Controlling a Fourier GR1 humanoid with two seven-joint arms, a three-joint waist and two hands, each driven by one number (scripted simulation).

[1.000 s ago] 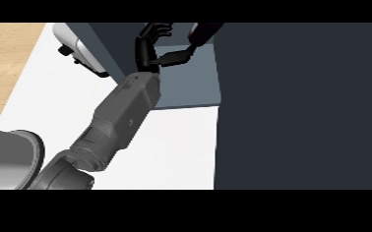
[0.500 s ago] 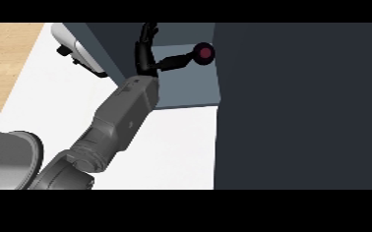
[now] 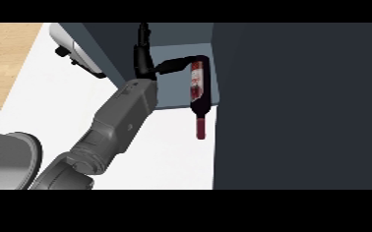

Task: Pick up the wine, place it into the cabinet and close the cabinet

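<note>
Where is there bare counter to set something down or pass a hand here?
Bare white counter lies left of the grey forearm, up to the wooden edge, and a smaller patch runs between the forearm and the dark cabinet door. It is crowded at the cabinet opening, where the left hand meets the wine bottle.

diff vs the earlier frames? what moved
The wine bottle went from upright, seen end-on, to showing full length, tipped over, neck pointing toward the view's lower edge past the cabinet floor's edge. The fingers have opened; only the thumb tip still meets the bottle's base. Forearm, dark cabinet door and white counter unchanged.
</note>
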